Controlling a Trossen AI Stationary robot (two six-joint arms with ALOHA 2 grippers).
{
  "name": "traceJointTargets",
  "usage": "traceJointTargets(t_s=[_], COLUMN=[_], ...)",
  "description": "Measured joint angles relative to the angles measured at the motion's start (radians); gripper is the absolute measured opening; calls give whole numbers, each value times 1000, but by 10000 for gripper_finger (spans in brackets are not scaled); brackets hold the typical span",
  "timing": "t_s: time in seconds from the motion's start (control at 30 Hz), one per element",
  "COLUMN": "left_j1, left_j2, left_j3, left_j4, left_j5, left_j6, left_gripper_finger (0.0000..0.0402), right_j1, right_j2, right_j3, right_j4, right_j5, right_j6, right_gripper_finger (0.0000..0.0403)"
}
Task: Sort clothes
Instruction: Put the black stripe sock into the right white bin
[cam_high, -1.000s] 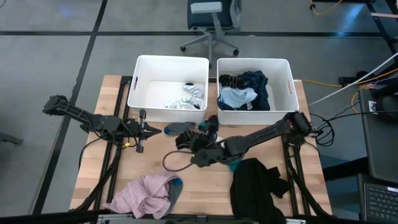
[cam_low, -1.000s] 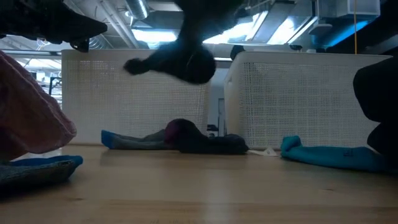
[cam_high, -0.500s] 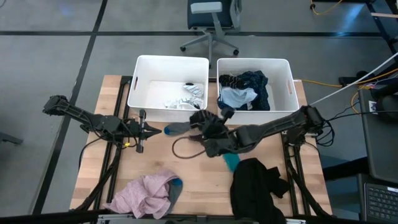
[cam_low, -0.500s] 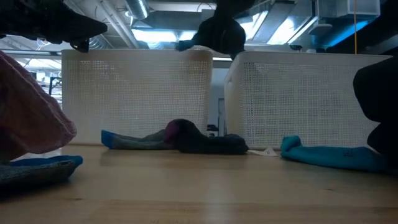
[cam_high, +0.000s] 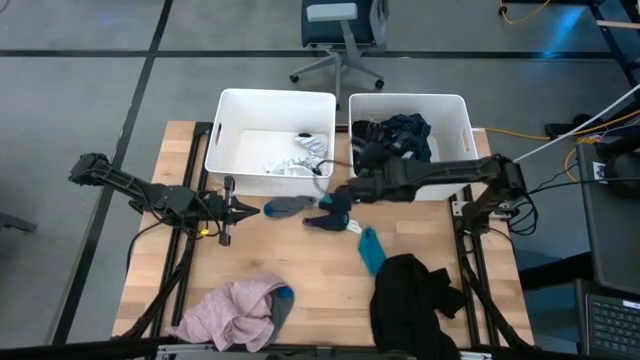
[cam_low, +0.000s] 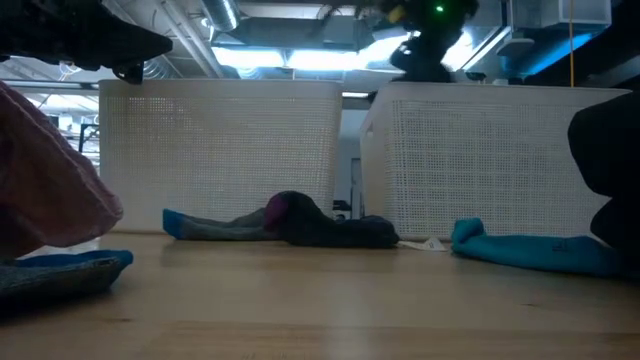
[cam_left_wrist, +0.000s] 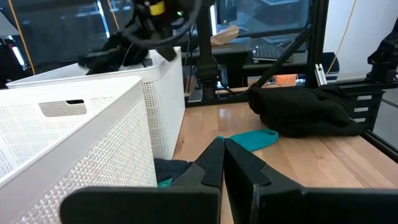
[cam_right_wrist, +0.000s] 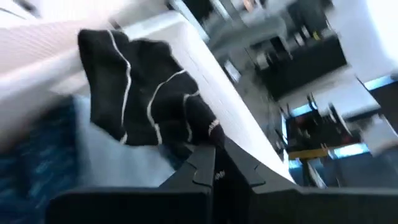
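My right gripper (cam_high: 362, 172) is shut on a black sock with thin white stripes (cam_right_wrist: 143, 99) above the near left corner of the right white tub (cam_high: 464, 140), which holds navy and light blue clothes (cam_high: 395, 150). In the low view the gripper (cam_low: 420, 55) shows above that tub's rim. My left gripper (cam_high: 250, 209) is shut and empty, level above the table, next to a grey sock with a blue toe (cam_high: 285, 206). A dark sock (cam_high: 330, 216), a teal sock (cam_high: 371, 250), a black garment (cam_high: 415, 295) and a pink garment (cam_high: 238, 310) lie flat on the table. My right gripper pinches the black striped sock by one end (cam_right_wrist: 202, 134) between its two fingers. The rest of the sock reaches out ahead of the fingers, lifted clear above the light blue cloth in the right tub. Its near rim lies just beside it.
The left white tub (cam_high: 228, 140) holds a white and striped piece (cam_high: 305, 155) and stands close beside the right tub at the table's far edge. An office chair (cam_high: 340, 30) stands beyond the table. Bare wood shows between the socks and the pink garment.
My right gripper has risen from above the table's middle and gone toward the far edge and to the right. It has carried the black sock clear of the table to above the right tub's near left corner. The socks on the table have stayed in place.
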Motion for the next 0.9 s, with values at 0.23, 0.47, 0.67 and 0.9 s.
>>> traceJointTargets(t_s=[0.23, 0.47, 0.67, 0.9], left_j1=[0, 0, 0, 0], left_j2=[0, 0, 0, 0], left_j3=[0, 0, 0, 0], left_j4=[0, 1, 0, 0], left_j5=[0, 0, 0, 0], left_j6=[0, -1, -14, -14], left_gripper_finger=[1, 1, 1, 1], right_j1=[-108, -146, -144, -130], right_j2=[-33, -31, -40, -40], right_j3=[-5, -5, 35, 176], right_j4=[-103, -96, -120, -120], right_j5=[-153, -252, -348, -572], right_j6=[158, 87, 71, 32], right_gripper_finger=[18, 110, 216, 275])
